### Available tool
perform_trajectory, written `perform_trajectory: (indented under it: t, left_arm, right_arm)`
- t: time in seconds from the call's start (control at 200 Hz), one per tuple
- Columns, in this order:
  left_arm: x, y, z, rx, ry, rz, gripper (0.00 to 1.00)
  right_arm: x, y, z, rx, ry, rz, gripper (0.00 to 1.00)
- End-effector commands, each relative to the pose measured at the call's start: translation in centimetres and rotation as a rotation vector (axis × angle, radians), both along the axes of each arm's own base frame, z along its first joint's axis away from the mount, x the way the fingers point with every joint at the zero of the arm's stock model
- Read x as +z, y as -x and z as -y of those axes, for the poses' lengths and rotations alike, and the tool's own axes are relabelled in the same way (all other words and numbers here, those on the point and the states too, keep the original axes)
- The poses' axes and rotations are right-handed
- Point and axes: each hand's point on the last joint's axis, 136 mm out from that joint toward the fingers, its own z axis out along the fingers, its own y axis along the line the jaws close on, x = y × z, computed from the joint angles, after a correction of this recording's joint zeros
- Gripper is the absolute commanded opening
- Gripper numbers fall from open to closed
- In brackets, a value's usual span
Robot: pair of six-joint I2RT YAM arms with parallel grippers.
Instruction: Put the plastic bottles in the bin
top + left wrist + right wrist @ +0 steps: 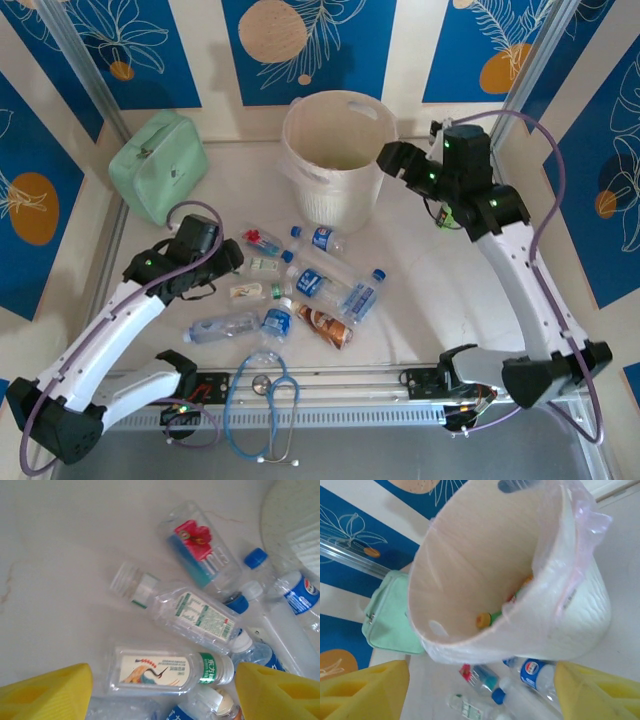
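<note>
The left arm is folded low, elbow out, and the left gripper (222, 262) hangs at the left edge of the bottles (300, 285). These lie scattered on the table (440, 290) in front of the bin (335, 195). The right arm reaches up tall and bends over, putting the right gripper (393, 158) at the bin's right rim, pointing in. From above you also catch the pouch (160, 165) left of the bin and the stethoscope (265, 400) at the near edge. The left wrist view goes close. The yellow fingers (50, 695) are spread wide with nothing gripped, and the left gripper (162, 685) hovers above a crane-label bottle (165, 670) lying on its side. Past it lie a green-label bottle (192, 612) and a red-flower bottle (200, 550). The right wrist view looks down into the bin (580, 620), where something green with an orange end (487, 619) lies at the bottom, which the top view doesn't give. The right gripper (482, 685) is spread too, holding nothing.
</note>
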Motion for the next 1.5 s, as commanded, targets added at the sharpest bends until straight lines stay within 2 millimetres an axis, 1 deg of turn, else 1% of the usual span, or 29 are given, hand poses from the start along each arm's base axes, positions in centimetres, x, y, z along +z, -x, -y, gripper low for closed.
perform_trajectory:
  t: [0.0,0.07,0.16,0.235,0.3,0.365,0.45,0.515,0.6,0.7,0.78,0.87,0.92,1.095,1.156,1.291,1.401,1.496]
  left_arm:
    - [-0.8,2.8,-2.0,0.181,0.044,-0.106,0.76]
    - [-1.7,4.0,-2.2,0.254,0.095,-0.147,0.79]
    - [-2.7,5.1,-2.4,0.341,0.152,-0.183,0.81]
    - [-3.6,5.2,-2.2,0.368,0.178,-0.198,0.81]
    - [-4.2,5.0,-2.1,0.373,0.166,-0.21,0.81]
    - [-4.3,3.8,-1.7,0.33,0.149,-0.186,0.81]
    - [-4.4,1.5,-0.6,0.233,0.124,-0.144,0.81]
    - [-4.9,0.4,-0.4,0.227,0.102,-0.155,0.82]
    - [-5.2,-1.5,0.1,0.242,0.14,-0.145,0.81]
    - [-5.4,-4.2,0.3,0.285,0.203,-0.108,0.81]
    - [-5.0,-7.1,0.4,0.311,0.25,-0.065,0.79]
    - [-4.0,-10.2,0.4,0.308,0.234,-0.023,0.79]
    - [-3.7,-11.7,0.5,0.299,0.21,-0.016,0.78]
    - [-4.8,-15.8,2.1,0.278,0.21,-0.04,0.79]
    - [-5.5,-16.5,2.3,0.284,0.194,-0.078,0.79]
    - [-7.2,-17.4,2.5,0.323,0.171,-0.16,0.8]
    - [-7.8,-18.1,3.1,0.332,0.178,-0.197,0.82]
    - [-8.1,-17.9,3.0,0.352,0.15,-0.226,0.85]
  right_arm:
    - [-3.0,1.7,0.7,0.009,0.067,-0.06,0.77]
    - [-4.6,2.6,1.0,0.003,0.074,-0.097,0.77]
    - [-6.2,3.5,1.3,-0.006,0.066,-0.13,0.77]
    - [-7.4,4.0,1.2,-0.006,0.052,-0.156,0.77]
    - [-8.4,4.2,1.1,-0.005,0.043,-0.176,0.77]
    - [-9.3,4.4,0.9,-0.001,0.036,-0.197,0.77]
    - [-10.4,4.6,0.8,0.002,0.027,-0.222,0.77]
    - [-11.2,4.8,0.7,0.003,0.028,-0.242,0.76]
    - [-12.1,5.0,0.7,0.005,0.029,-0.262,0.76]
    - [-12.6,5.3,0.8,0.002,0.032,-0.272,0.76]
    - [-13.1,5.6,0.9,-0.003,0.028,-0.283,0.76]
    - [-13.5,5.8,0.9,-0.003,0.027,-0.295,0.76]
    - [-13.7,5.9,0.9,-0.005,0.028,-0.301,0.76]
    - [-13.8,6.5,1.2,-0.016,0.039,-0.304,0.76]
    - [-14.0,6.6,1.3,-0.024,0.04,-0.31,0.76]
    - [-14.1,7.0,1.4,-0.029,0.033,-0.317,0.76]
    - [-14.3,7.3,1.8,-0.045,0.038,-0.32,0.76]
    - [-14.5,7.5,2.1,-0.061,0.045,-0.331,0.76]
